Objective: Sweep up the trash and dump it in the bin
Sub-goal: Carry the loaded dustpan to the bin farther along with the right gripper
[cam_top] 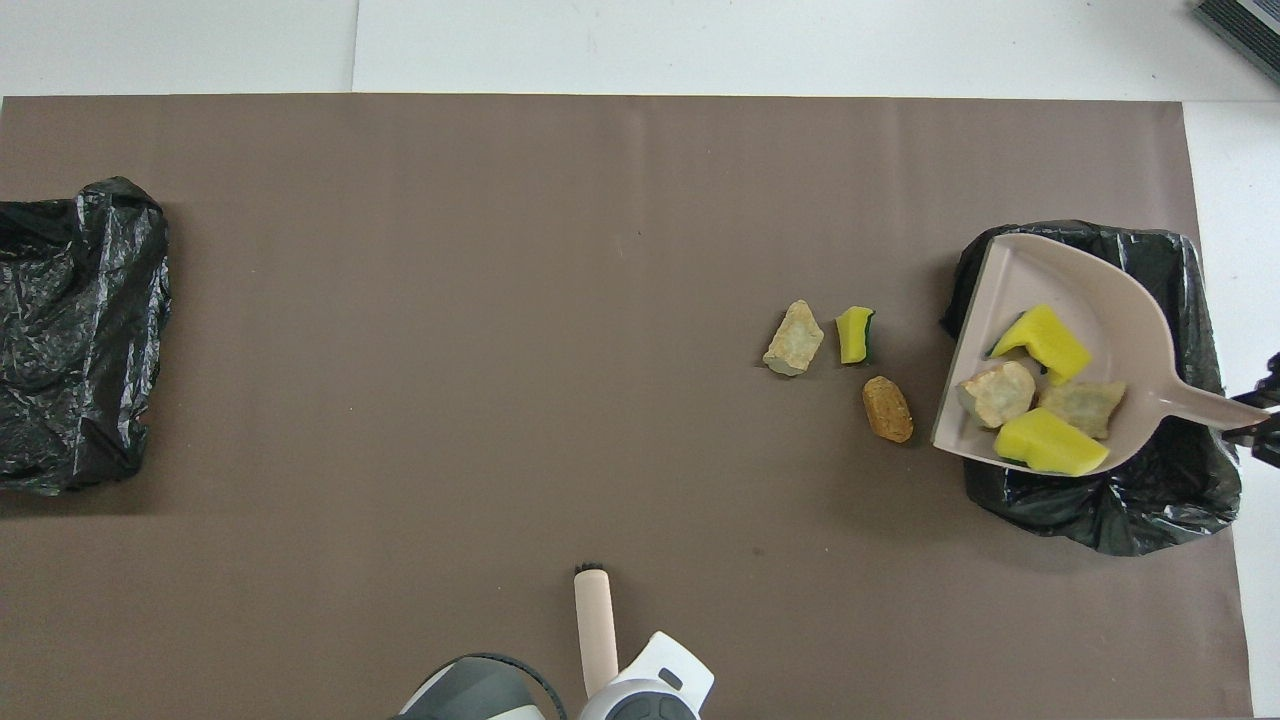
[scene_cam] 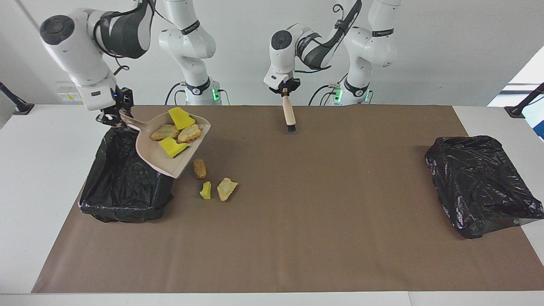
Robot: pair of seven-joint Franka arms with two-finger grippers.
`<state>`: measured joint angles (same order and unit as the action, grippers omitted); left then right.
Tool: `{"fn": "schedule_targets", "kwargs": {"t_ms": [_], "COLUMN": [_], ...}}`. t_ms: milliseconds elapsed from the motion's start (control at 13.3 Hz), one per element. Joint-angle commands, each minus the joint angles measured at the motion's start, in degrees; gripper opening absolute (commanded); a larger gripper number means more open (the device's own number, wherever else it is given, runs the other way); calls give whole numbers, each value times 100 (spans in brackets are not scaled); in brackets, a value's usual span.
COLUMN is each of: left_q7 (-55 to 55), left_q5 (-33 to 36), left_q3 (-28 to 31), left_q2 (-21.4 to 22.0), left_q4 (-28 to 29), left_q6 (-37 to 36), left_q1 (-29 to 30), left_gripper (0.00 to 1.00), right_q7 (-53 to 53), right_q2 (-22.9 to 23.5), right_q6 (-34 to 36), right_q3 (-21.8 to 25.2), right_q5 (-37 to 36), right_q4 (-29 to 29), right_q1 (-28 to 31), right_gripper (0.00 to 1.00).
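Note:
My right gripper (scene_cam: 112,119) is shut on the handle of a beige dustpan (scene_cam: 157,160), held tilted in the air over the edge of the black-bagged bin (scene_cam: 123,191) at the right arm's end. The pan (cam_top: 1110,290) holds several scraps: yellow sponge bits (scene_cam: 181,117) (scene_cam: 172,147) and tan lumps (scene_cam: 164,132) (scene_cam: 189,133). On the mat beside the bin lie a brown lump (scene_cam: 199,168), a small sponge bit (scene_cam: 206,190) and a tan lump (scene_cam: 226,188). My left gripper (scene_cam: 285,90) is shut on a wooden-handled brush (scene_cam: 289,114), held bristles down above the mat near the robots.
A second bin lined with a black bag (scene_cam: 480,182) stands at the left arm's end of the table. A brown mat (scene_cam: 297,221) covers most of the white table. The loose scraps also show in the overhead view, tan lump (cam_top: 795,338) farthest from the bin.

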<state>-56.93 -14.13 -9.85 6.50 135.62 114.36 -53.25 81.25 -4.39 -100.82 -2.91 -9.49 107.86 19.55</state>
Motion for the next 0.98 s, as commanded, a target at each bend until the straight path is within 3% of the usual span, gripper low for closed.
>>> {"fn": "schedule_targets", "kwargs": {"t_ms": [0,150,451,601,826,901], "left_q7": [215,847,911,894,990,1173], "left_q5": [147,138,138,138,147,156], "left_q3": [35,35,44,44,53,62], "left_q2": [-52,-17,-35,-35,-61,-53], "left_q4": [52,245,281,281,237,185], "left_q6": [192,350,386,316,324,315], "left_q1": [-80,-19,131,210,569,658], "left_gripper": [0,0,0,6,27,42], "right_q7": [652,997,1024,1147,1357,1393], "right_q2": [593,1052,1072,1071,1028,993], "right_q6": [-481,-823,-1370,-1397,-1484,-1598], "right_q3": [44,98,45,19,-112,-122], "right_q5": [-614,-816,-2589,-2952,-3575,-3752], "right_q4": [-465,-852,-740,-713,-609,-486], "right_q1": [512,699,471,444,427,427], "right_gripper": [0,0,0,0,0,0]}}
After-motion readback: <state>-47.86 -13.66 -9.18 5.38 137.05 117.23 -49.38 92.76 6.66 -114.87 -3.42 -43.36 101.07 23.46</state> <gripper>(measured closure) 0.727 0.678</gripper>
